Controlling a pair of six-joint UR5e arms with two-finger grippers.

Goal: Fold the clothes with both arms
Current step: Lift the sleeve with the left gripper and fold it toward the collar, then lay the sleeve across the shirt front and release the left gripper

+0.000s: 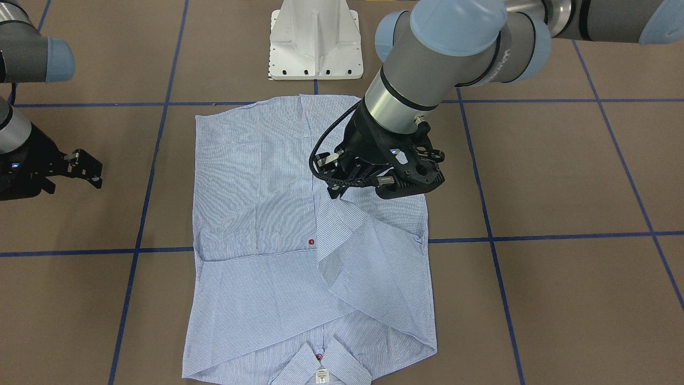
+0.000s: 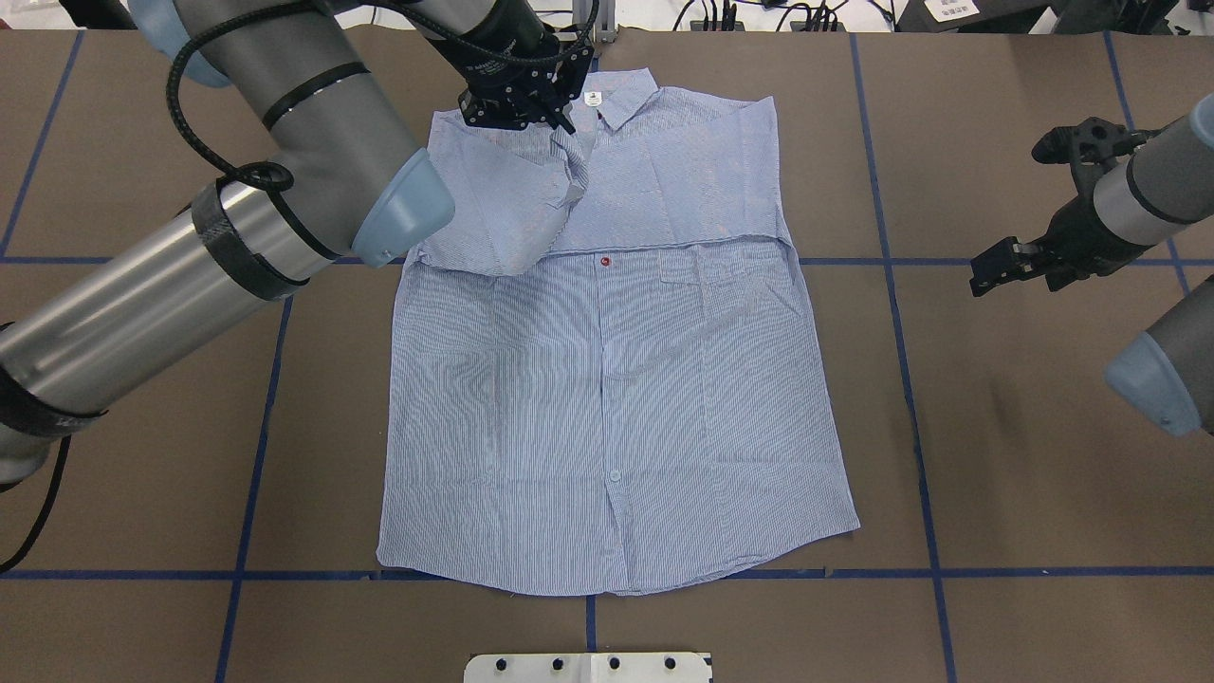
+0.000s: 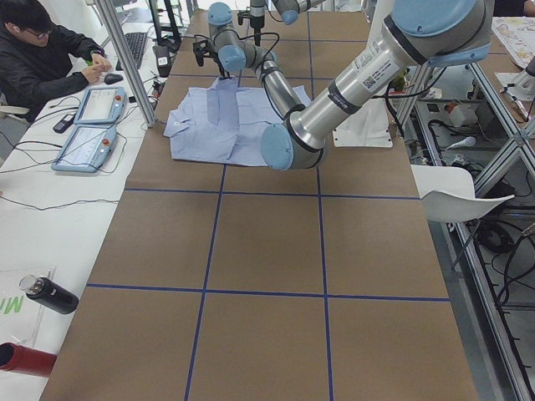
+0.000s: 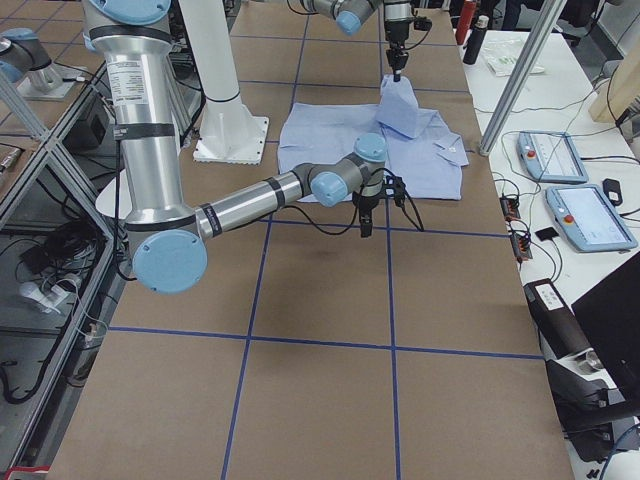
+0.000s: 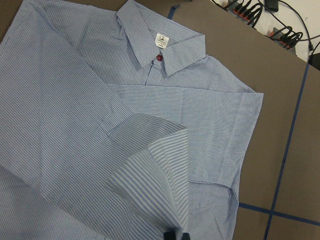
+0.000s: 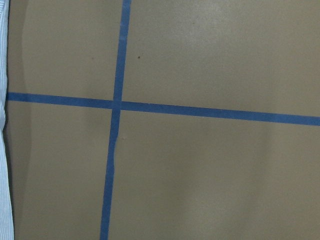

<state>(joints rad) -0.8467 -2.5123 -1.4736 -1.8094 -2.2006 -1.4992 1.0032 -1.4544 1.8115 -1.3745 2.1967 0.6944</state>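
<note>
**Both arms, shirt fold: left sleeve lifted**

Shirt lies front-up on the brown table, hem near my base and collar at the far edge. White neck label shows inside the collar, with one dark red button just below it. Another red button sits on the placket at chest height. Chest pocket is just right of that button.

Left gripper: clamped on the cuff of the left sleeve. I hold the cuff raised over the upper chest, close to the collar. The sleeve drapes down from my fingers to the left shoulder, with loose folds along it. In the left wrist view the cuff edge hangs right in front of the lens, and a dark fingertip shows at the bottom edge.

Right sleeve: lies flat across the chest, its lower edge running straight across just above the pocket.

Right gripper: over bare table, well to the right of the shirt, holding nothing. I cannot tell how far its fingers are parted. Its wrist view shows only brown surface, crossing blue tape lines and a sliver of striped cloth at the left edge
</note>
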